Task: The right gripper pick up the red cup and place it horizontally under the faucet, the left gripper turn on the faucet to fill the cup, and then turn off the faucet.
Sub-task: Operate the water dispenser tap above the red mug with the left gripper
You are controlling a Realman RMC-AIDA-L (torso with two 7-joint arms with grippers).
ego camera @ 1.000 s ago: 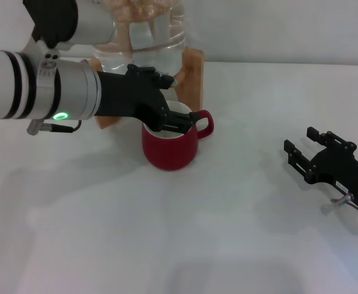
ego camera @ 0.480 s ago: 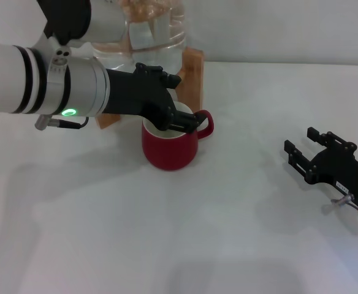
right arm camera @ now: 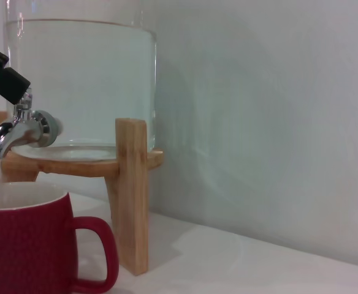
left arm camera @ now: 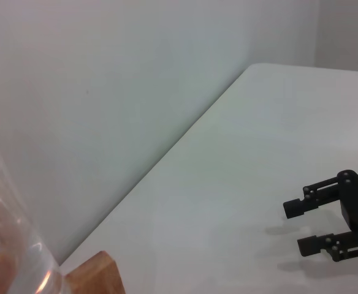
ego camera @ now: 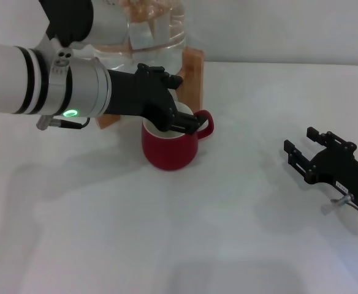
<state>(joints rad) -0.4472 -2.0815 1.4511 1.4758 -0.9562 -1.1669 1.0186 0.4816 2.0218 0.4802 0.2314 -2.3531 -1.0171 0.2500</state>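
The red cup [ego camera: 170, 150] stands upright on the white table in front of the wooden stand, its handle toward the right. My left gripper [ego camera: 187, 124] reaches in from the left just above the cup's rim and hides the faucet in the head view. In the right wrist view the chrome faucet [right arm camera: 21, 131] hangs over the red cup [right arm camera: 26, 245], with a black fingertip [right arm camera: 1, 75] of the left gripper on its lever. A thin stream seems to run from the spout into the cup. My right gripper [ego camera: 300, 139] rests open on the table far to the right, holding nothing.
The clear water jar [ego camera: 148, 43] sits in a wooden stand [ego camera: 193, 76] at the back of the table, close to the wall. The left wrist view shows a corner of the stand [left arm camera: 93, 275] and the right gripper [left arm camera: 297, 228] farther off.
The left arm shifted a little to the right over the cup a second ago, then stayed nearly still. The right arm and the cup have not moved.
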